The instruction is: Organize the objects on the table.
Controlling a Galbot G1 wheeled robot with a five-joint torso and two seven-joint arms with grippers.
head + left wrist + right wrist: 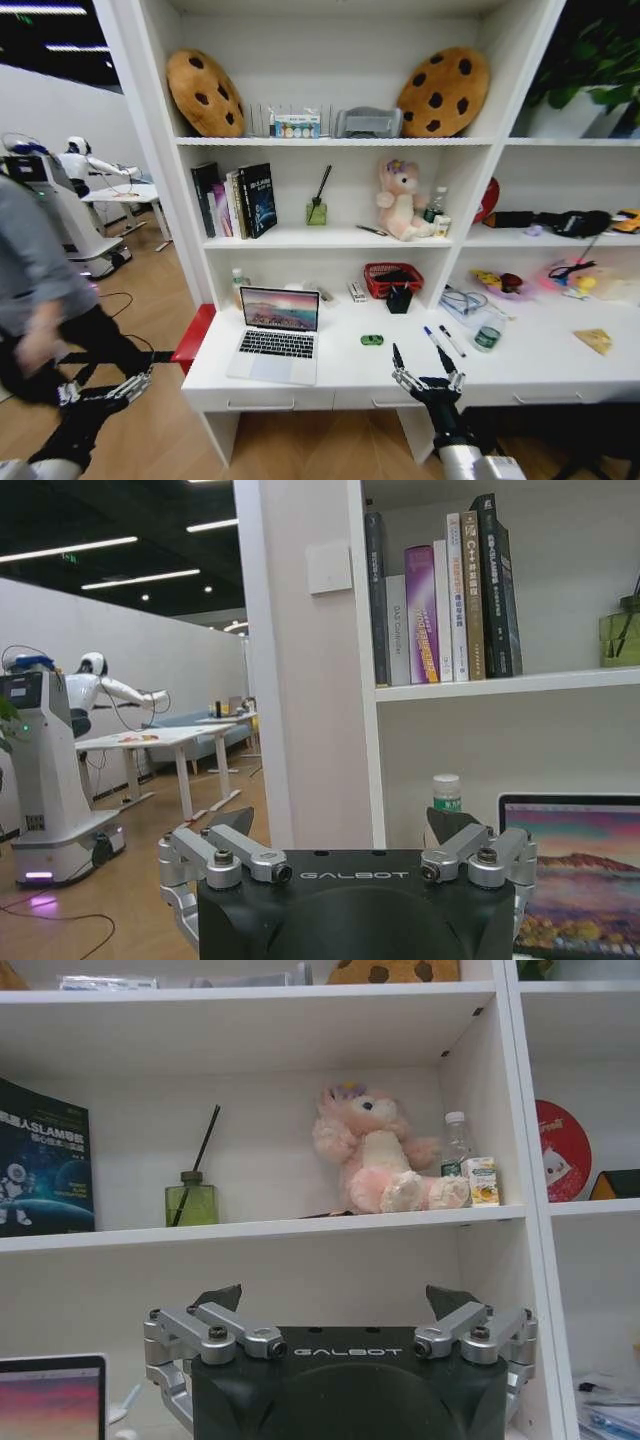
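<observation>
An open silver laptop stands on the left part of the white table; its screen also shows in the left wrist view and the right wrist view. A tiny green toy car lies right of it. Two pens lie farther right, beside a small dark-green round container. My right gripper hovers open over the table's front edge, just in front of the pens. My left gripper is held open, well above table height and left of the table, holding nothing.
A red mesh basket and a black cup stand at the back of the table. Cables and clutter cover the right end. Shelves above hold books, a diffuser bottle and a plush toy. A red stool is at the left.
</observation>
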